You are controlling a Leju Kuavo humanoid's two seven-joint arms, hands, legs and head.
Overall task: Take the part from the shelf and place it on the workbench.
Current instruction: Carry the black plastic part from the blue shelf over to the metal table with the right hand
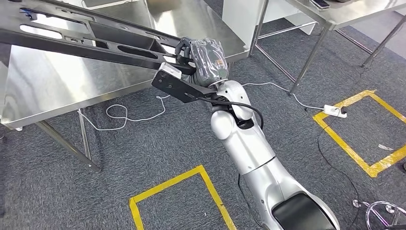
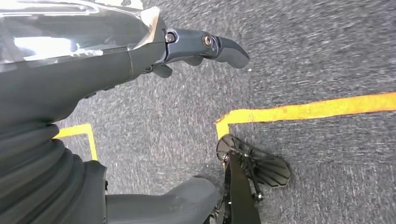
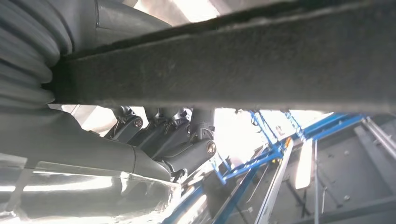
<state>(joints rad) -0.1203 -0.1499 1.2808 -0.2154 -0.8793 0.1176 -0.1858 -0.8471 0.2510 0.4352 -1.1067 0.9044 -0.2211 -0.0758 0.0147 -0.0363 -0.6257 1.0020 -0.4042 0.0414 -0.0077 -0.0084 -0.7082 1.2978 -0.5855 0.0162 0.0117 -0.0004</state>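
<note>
Here the right hand grips the part lengthwise leftward.

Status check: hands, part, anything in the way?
Right hand grips long black part, held over steel workbench. Left hand empty, fingers apart, above floor. Nothing blocking.

The part is a long, flat black frame with slotted cut-outs along its length. It lies tilted over the steel workbench, one end reaching past the workbench's front edge, where the right hand grips it. The workbench is a bare, shiny metal table.
</note>
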